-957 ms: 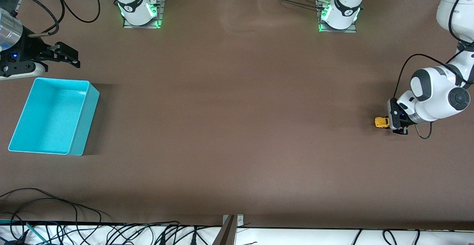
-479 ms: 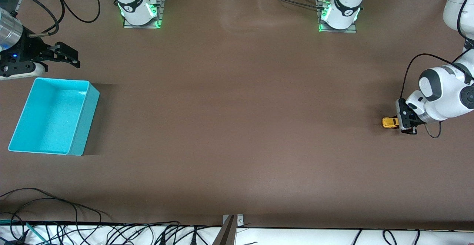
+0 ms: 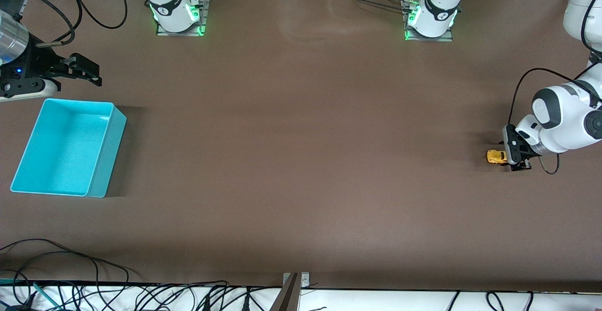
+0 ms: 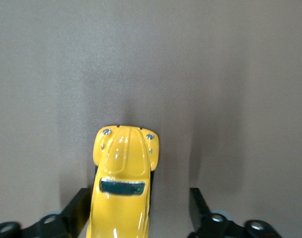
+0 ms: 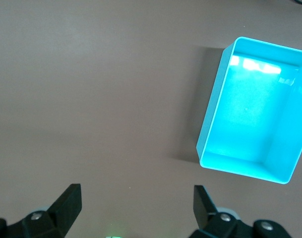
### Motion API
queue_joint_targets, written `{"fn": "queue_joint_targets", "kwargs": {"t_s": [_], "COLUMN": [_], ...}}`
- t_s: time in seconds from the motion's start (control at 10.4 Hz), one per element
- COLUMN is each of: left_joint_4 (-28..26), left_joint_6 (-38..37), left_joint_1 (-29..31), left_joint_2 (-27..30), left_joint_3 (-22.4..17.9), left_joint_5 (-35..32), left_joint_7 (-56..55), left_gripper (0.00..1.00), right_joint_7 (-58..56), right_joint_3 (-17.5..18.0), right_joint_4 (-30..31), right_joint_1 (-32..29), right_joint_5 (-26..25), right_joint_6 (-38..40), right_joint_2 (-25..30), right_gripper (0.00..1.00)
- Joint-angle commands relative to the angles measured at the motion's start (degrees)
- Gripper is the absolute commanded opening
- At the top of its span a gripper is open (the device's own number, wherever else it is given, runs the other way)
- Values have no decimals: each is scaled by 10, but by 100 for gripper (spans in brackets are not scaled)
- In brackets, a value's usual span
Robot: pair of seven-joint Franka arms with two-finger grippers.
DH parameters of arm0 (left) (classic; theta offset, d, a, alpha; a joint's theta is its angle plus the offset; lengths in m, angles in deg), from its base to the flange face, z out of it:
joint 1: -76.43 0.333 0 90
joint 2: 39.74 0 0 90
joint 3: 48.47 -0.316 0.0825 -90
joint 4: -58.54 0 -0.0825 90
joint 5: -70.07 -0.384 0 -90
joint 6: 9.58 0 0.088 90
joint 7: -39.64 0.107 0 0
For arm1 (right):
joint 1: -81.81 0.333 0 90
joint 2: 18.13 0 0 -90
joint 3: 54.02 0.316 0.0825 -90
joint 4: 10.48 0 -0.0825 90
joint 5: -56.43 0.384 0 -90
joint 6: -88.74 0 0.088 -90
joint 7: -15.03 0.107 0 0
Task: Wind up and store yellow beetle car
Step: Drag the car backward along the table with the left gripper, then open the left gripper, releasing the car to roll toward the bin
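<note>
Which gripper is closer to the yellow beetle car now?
The left. The left gripper is open around the yellow beetle car on the table. The right gripper waits open beside the turquoise bin, at the right arm's end.

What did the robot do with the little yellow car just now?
The left gripper dragged the yellow beetle car along the table toward the left arm's end, then opened; the car now sits loose between its fingers. The right gripper stayed open, waiting above the table beside the turquoise bin, which stayed put and empty.
</note>
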Motion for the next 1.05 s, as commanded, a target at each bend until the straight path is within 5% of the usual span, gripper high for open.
{"fn": "queue_joint_targets", "kwargs": {"t_s": [0.0, 0.48, 0.96], "left_joint_4": [54, 155, 191], "left_joint_6": [-120, -273, -364], "left_joint_1": [-1, -5, -7], "left_joint_2": [24, 30, 66], "left_joint_3": [22, 54, 97], "left_joint_5": [12, 12, 12], "left_joint_7": [-17, -91, -213], "left_gripper": [100, 100, 100], "right_joint_7": [-5, -5, -5], "right_joint_3": [-1, -1, -1], "right_joint_4": [-5, -5, -5], "right_joint_1": [0, 0, 0], "right_joint_5": [8, 8, 8], "right_joint_6": [2, 1, 2], "right_joint_2": [3, 3, 2], "right_gripper": [100, 100, 100]}}
